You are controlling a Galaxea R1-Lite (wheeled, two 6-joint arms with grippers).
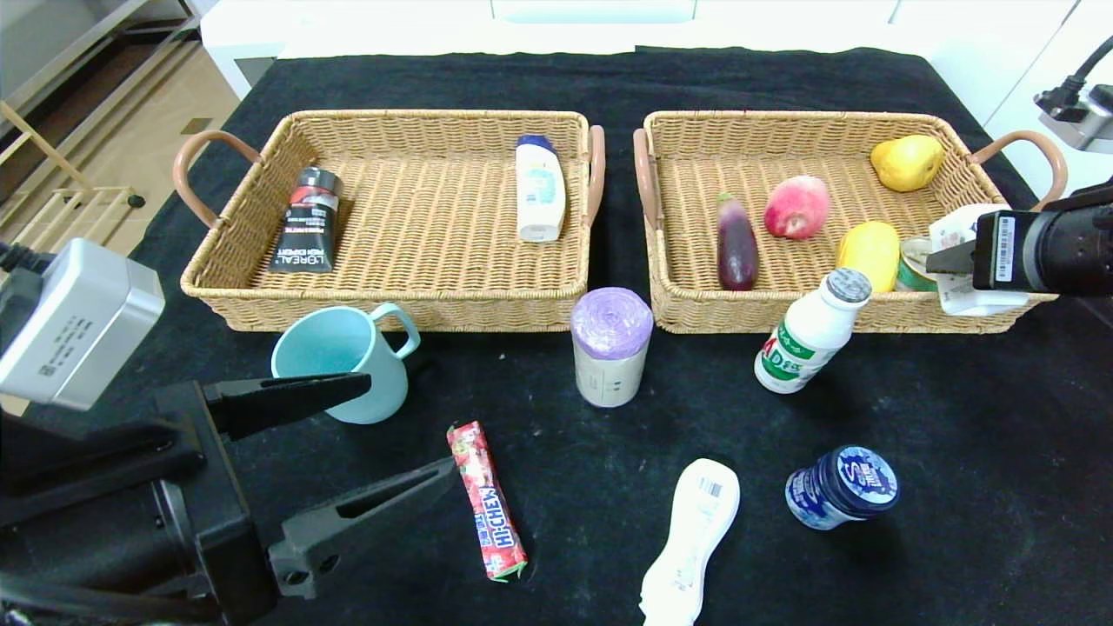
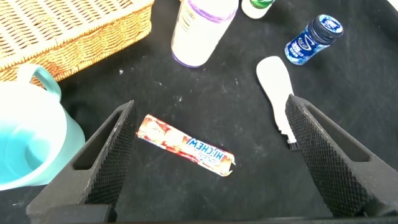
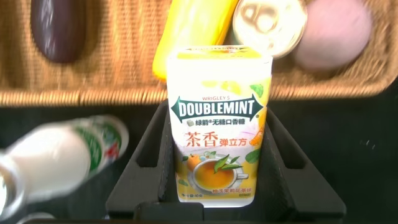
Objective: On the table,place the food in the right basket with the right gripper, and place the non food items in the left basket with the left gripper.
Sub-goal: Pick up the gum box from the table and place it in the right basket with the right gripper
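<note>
Black cloth table (image 1: 956,452), status near to far.

Still out on the cloth, nearest first: slim white bottle (image 1: 691,543) lying flat, Hi-Chew stick (image 1: 487,501) flat, blue-lidded jar (image 1: 842,487), teal mug (image 1: 343,361), purple-topped roll (image 1: 610,346) upright, AD milk bottle (image 1: 810,334) leaning just in front of the right basket.

Left gripper (image 1: 369,435): low at the near left, fingers spread wide, holding nothing. Upper finger tip sits just in front of the mug, lower tip just beside the Hi-Chew stick. In the wrist view the candy lies between the two fingers (image 2: 109,155), not touched. Candy is food, so that's not this arm's pick; the mug looks like its nearest valid target.

Right gripper (image 1: 948,258): over the near right corner of the right basket (image 1: 783,130), fingers pinching a pale yellow Doublemint carton (image 3: 219,124) from both sides. Not released yet.

Left basket (image 1: 417,126) already holds a dark L'Oreal tube (image 1: 306,222) and a white bottle with a blue cap (image 1: 539,187). Right basket holds an eggplant (image 1: 736,243), a peach (image 1: 797,207), two yellow fruits and a small can.

My read: roughly half done. Left to sort: three non-food, three food, plus the carton drop.
</note>
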